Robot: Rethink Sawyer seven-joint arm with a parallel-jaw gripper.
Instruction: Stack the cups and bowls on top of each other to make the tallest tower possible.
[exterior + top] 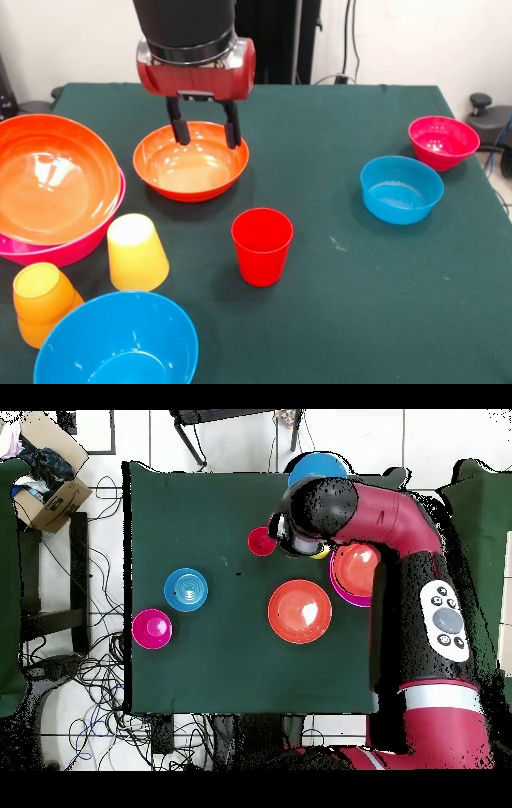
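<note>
My gripper (206, 132) is open and empty, its fingers (181, 125) hanging high above the table in front of a wide orange-red bowl (190, 166) (300, 611). A red cup (262, 245) (262, 541) stands upright in front of that bowl. A yellow cup (136, 253) and an orange cup (40, 302) stand upside down at the left. The second orange-red bowl (44, 176) (356, 567) rests inside the large pink bowl (56, 252). The large blue bowl (120, 346) (318, 466) is nearest the camera. No light blue cup shows.
The small blue bowl (401, 189) (186, 589) and the small magenta bowl (442, 142) (152, 628) sit apart at the right of the front view. The green cloth covers the table (336, 320). My arm (400, 534) hides the gripper in the overhead view.
</note>
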